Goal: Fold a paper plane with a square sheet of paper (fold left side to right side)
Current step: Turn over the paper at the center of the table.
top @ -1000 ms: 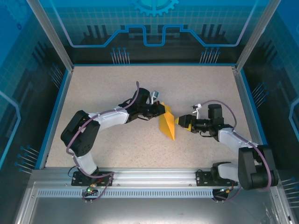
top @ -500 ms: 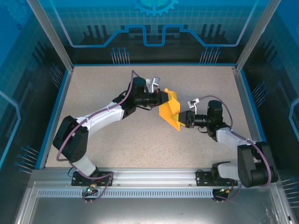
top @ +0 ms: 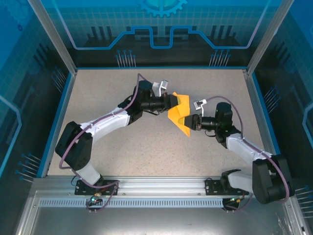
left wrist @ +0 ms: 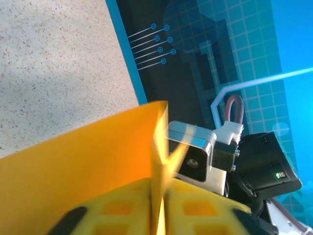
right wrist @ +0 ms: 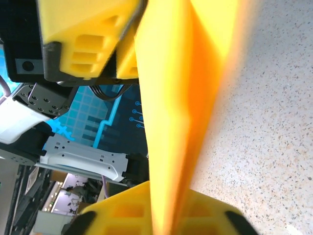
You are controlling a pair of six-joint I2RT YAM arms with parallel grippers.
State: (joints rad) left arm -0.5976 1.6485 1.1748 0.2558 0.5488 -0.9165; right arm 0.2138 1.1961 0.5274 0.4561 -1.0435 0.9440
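The orange-yellow paper plane (top: 180,115), a folded narrow sheet, hangs above the table's middle between both grippers. My left gripper (top: 170,103) holds its far left edge. In the left wrist view the paper (left wrist: 88,161) runs up between the yellow pads of that gripper (left wrist: 159,198), which press close on it. My right gripper (top: 189,123) is shut on the near right end. In the right wrist view the folded paper (right wrist: 181,98) rises straight out of the right gripper (right wrist: 171,213), and the left gripper's yellow fingers (right wrist: 83,39) show at top left.
The speckled table (top: 122,147) lies under the arms, bounded by a blue rim (top: 57,122) and dark blue printed walls (top: 161,29). The right arm's wrist camera (left wrist: 193,156) sits just past the paper in the left wrist view.
The left arm stretched out and carried the paper up and toward the back. The right gripper followed and closed its jaws on the paper's near end.
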